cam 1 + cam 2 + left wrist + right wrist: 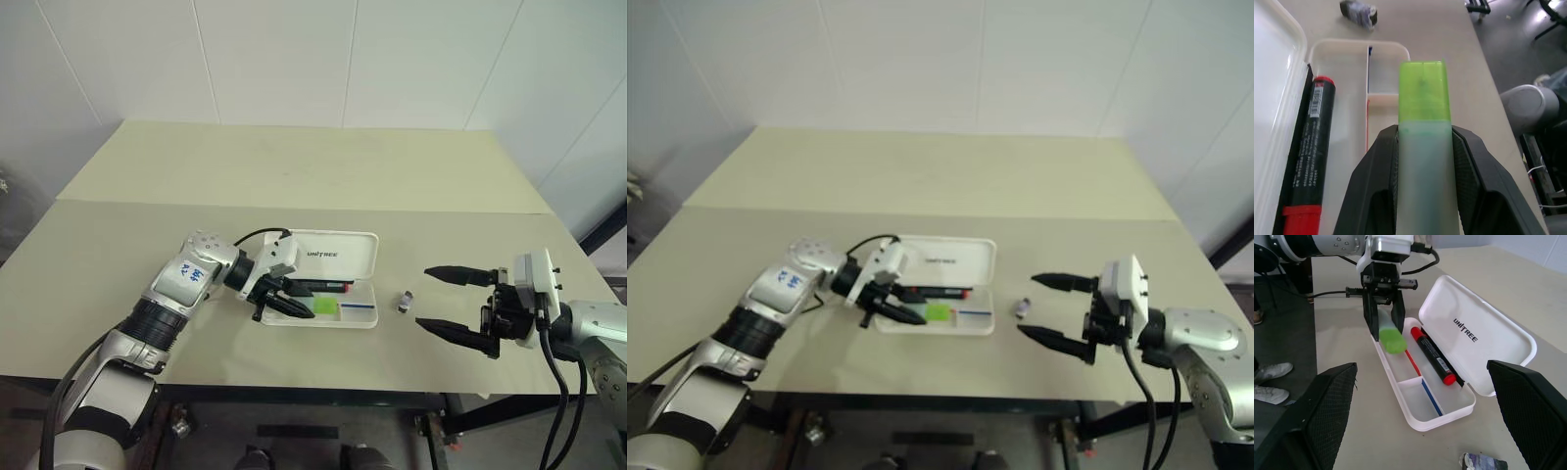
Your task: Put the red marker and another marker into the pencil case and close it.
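The pencil case is smooth white hard plastic with a slight gloss on the open lid. Inside it, against the hinge side, the red marker has a satin black plastic barrel with a paper-like label. Over the case's tray, the green marker shows a translucent frosted body and glossier cap. Both pincers' fingers are matt black plastic. The table looks matt, smooth.

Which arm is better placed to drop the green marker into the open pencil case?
Left. The left gripper already clamps the green marker just over the pencil case, beside the red marker lying inside. The right gripper is open, off to the side.
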